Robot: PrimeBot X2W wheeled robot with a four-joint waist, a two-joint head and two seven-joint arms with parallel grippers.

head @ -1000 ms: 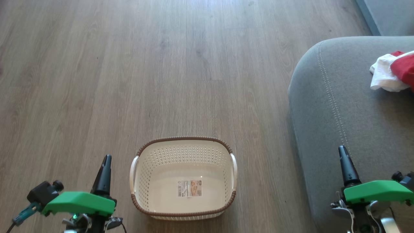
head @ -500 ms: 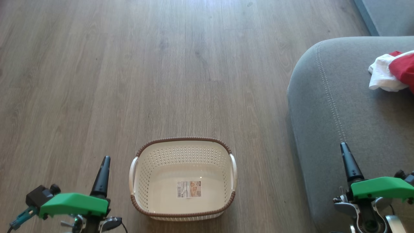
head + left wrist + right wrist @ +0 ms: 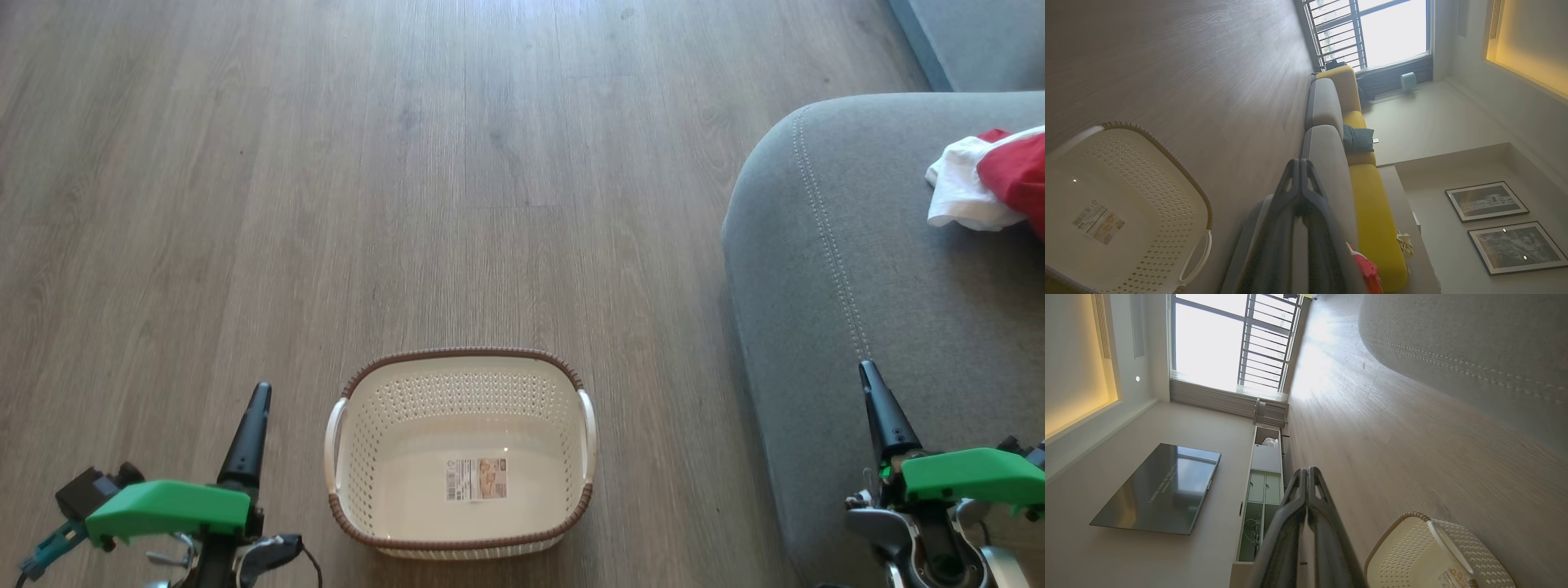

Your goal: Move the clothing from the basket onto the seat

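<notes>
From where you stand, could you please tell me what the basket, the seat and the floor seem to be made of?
Basket: likely moulded plastic, cream, slightly glossy, walls punched with holes; its brown rim looks woven. Seat: grey matte fabric upholstery, shown by pale stitching. Floor: wood or wood-look laminate, grey-brown planks with grain.

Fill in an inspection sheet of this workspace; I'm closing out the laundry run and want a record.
Surface: wood floor.
Job's things: basket upright on the floor, a label inside, no garment in it; clothing, red and white, lying on the seat.
Clutter: nothing seen.
Pincers: left pincer and right pincer both shut, holding nothing.
Cables: dark lead at the left wrist.
Surroundings: window, wall TV, framed pictures.
</notes>
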